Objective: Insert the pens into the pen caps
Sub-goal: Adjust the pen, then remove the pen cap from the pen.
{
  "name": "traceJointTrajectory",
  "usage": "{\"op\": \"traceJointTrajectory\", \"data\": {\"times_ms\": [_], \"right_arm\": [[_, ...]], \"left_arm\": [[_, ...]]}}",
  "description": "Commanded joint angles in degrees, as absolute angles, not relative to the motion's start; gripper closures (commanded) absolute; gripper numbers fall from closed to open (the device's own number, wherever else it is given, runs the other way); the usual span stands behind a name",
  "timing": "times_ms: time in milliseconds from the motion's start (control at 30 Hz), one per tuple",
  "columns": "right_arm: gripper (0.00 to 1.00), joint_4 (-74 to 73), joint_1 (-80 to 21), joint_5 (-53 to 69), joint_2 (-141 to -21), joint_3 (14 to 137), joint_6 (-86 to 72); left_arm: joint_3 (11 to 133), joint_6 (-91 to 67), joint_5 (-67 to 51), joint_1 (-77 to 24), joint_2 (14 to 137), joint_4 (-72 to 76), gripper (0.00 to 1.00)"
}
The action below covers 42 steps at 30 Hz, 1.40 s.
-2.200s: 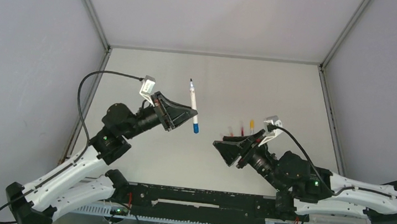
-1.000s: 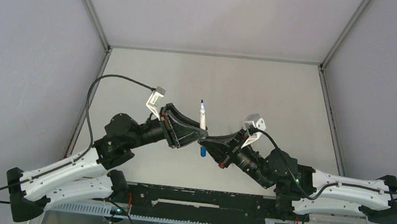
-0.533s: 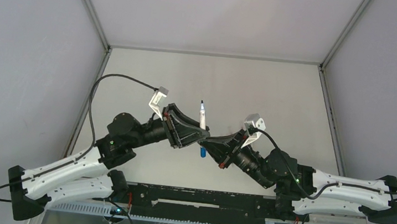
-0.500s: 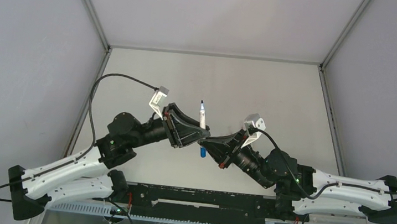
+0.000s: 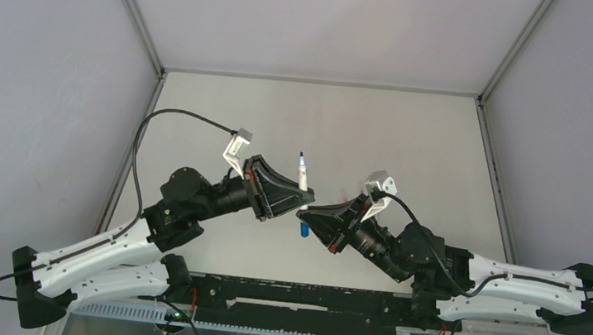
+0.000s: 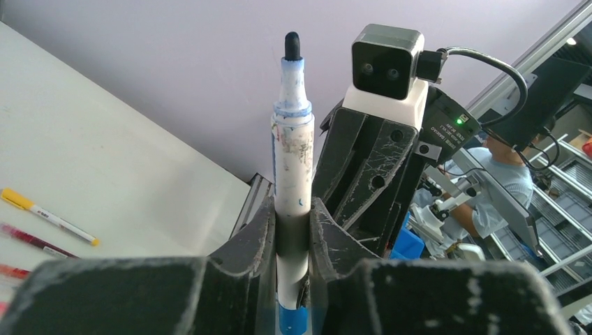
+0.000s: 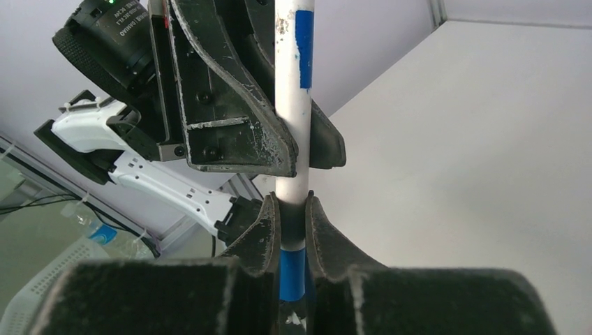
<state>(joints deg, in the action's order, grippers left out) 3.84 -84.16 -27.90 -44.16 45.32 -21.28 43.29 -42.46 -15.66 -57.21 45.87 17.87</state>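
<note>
**Reporter:** Where is the blue pen [image 5: 303,172] hanging?
**Photographer:** Above the surface [image 5: 413,138] centre, tip pointing twelve o'clock; left fingers [image 6: 255,234] and right fingers [image 7: 264,230] are both clamping it.
**Reporter:** Risk?
**Photographer:** Arms pulling off-axis, wrenching it loose.

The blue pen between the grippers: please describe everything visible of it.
The pen is a thin stick with a whitish, plastic-looking barrel smeared with blue ink, a blue band and a blue lower end. Its dark tip is bare, without a cap. It is held in the air over the table, tip uppermost. The left gripper is shut on the barrel; the right gripper is shut on it just below.
</note>
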Motion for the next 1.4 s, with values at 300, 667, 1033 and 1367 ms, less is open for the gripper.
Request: {"op": "traceJointTrajectory", "data": {"times_ms": [300, 667, 1033, 1367], "right_arm": [[0.49, -1.9, -83.1, -27.0, -42.2, 47.5, -26.0], [0.49, -0.6, -83.1, -22.6, -44.2, 47.5, -25.3], [0.59, 4.7, -83.1, -22.6, -45.8, 47.5, -23.8], [0.70, 3.6, -83.1, -23.2, -45.0, 47.5, -23.8]], "left_arm": [[49.8, -37.4, -12.0, -57.6, 43.3, 14.0, 1.00], [49.8, -37.6, -11.2, -57.6, 43.2, 13.5, 1.00], [49.0, -38.6, -11.9, -57.6, 43.4, 14.3, 1.00], [48.7, -38.8, -11.9, -57.6, 43.5, 14.6, 1.00]]}}
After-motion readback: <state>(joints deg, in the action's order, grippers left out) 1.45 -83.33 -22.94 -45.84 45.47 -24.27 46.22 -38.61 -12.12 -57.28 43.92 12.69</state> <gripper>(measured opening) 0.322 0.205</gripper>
